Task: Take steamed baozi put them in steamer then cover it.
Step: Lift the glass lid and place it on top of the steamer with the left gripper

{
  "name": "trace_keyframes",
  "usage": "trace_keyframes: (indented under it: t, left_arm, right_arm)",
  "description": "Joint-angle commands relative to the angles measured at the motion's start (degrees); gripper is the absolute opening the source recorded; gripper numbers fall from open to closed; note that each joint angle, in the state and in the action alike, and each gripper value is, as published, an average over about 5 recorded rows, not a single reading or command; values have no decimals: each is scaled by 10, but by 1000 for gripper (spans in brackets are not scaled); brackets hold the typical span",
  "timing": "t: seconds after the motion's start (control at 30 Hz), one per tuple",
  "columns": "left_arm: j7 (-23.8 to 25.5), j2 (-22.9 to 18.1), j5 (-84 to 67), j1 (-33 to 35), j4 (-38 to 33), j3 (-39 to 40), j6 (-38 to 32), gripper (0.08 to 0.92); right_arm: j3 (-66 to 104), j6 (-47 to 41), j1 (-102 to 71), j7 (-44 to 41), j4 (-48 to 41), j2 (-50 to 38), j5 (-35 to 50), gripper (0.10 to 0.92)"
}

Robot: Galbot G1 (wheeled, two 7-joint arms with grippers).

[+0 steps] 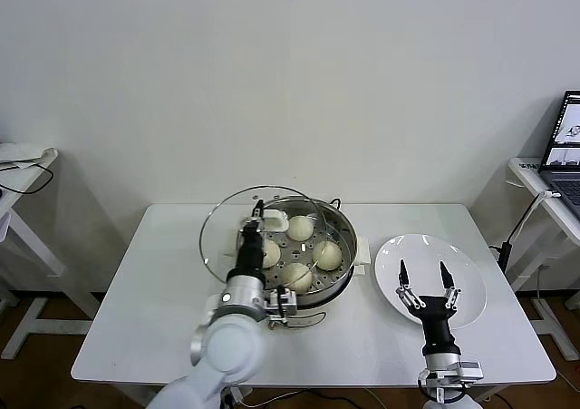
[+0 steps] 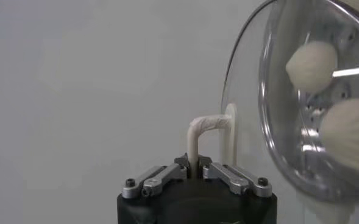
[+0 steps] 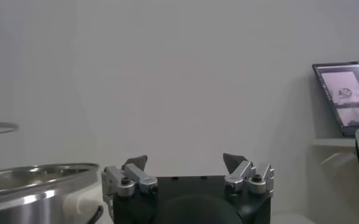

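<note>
Over the steamer (image 1: 319, 246): left gripper (image 1: 258, 214) clamped on glass lid (image 1: 227, 237) handle; lid sits toward 9 o'clock.
Your move: slide it toward 3 o'clock, centre, lower flat over the steamed baozi (image 1: 326, 255).
Right gripper (image 1: 422, 273): fingers apart, above plate (image 1: 471, 291).

White rectangular table (image 1: 136, 318) against a pale wall. Steamer (image 1: 337, 273) sits around the table's middle, shiny steel pot, white side handle toward the plate. White round plate (image 1: 467, 273) lies flat on the table on the right, just beside the steamer, apart from it. A dark cord (image 1: 308, 316) curves on the tabletop at the steamer's near edge. Rest of the tabletop is plain white, left side and near edge bare
</note>
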Motion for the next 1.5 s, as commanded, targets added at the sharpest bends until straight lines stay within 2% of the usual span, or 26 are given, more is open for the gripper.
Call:
trace_keyframes:
  t: [0.03, 0.33, 0.6, 1.5]
  left_arm:
    - [8, -61, 44, -36, 74, 47, 19, 187]
    - [4, -102, 59, -45, 109, 46, 14, 187]
    - [-2, -120, 68, -46, 132, 41, 6, 187]
    - [-24, -147, 95, -21, 162, 15, -13, 187]
  right_arm:
    - [3, 1, 0, 0, -5, 3, -4, 823]
    - [0, 2, 0, 1, -12, 10, -16, 823]
    - [1, 3, 0, 1, -16, 11, -19, 823]
    - [-5, 3, 4, -1, -18, 8, -22, 823]
